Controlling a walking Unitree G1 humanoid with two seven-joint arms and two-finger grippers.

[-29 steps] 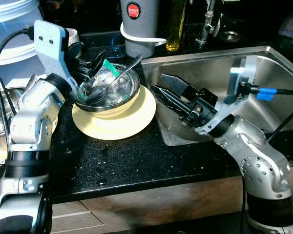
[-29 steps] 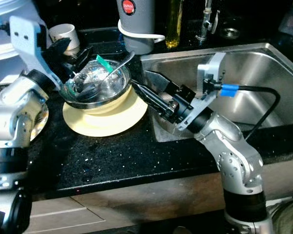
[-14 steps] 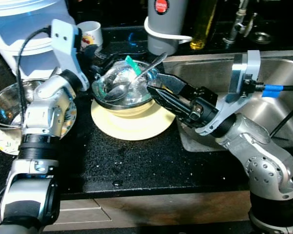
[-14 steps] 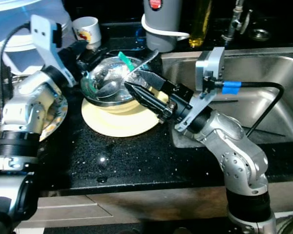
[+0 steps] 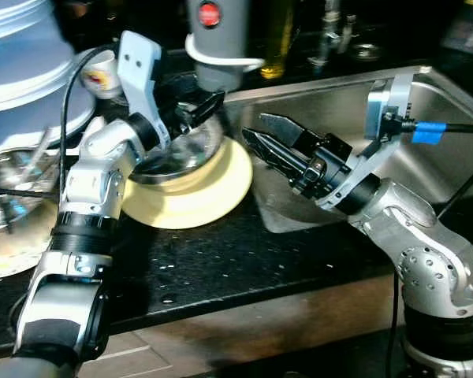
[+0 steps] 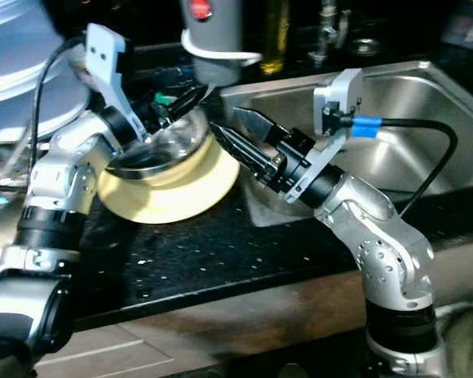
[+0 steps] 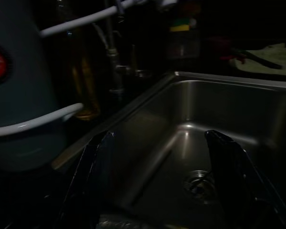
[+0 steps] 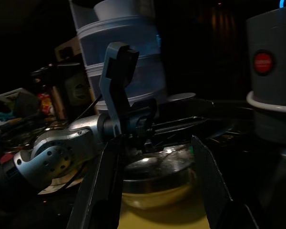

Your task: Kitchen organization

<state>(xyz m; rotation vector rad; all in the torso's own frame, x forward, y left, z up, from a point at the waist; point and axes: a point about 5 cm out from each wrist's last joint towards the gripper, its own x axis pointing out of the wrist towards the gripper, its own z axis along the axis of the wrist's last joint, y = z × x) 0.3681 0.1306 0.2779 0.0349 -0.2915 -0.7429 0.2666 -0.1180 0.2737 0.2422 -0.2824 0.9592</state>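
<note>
A steel bowl [image 5: 177, 153] sits on a pale yellow plate [image 5: 205, 197] on the black counter, left of the sink [image 5: 339, 98]. Something green [image 6: 164, 100] lies inside the bowl. My left gripper [image 5: 199, 110] is open and hovers over the bowl's far side, pointing toward the sink; the left wrist view looks between its spread fingers [image 7: 93, 176] into the sink basin. My right gripper [image 5: 254, 127] is open with nothing between its fingers. It hangs over the sink's left rim beside the plate's edge and points at the bowl [image 8: 155, 169].
A grey jug [image 5: 217, 43] with a white handle and an oil bottle [image 5: 274, 39] stand behind the bowl. A white mug [image 5: 102, 79] and a large white-blue container [image 5: 24, 71] are at the back left. Dishes [image 5: 8, 197] crowd the left counter.
The camera has shifted. My left gripper has moved from the bowl's left rim across to its far, sink-side edge. The right gripper stays open near the plate's right edge.
</note>
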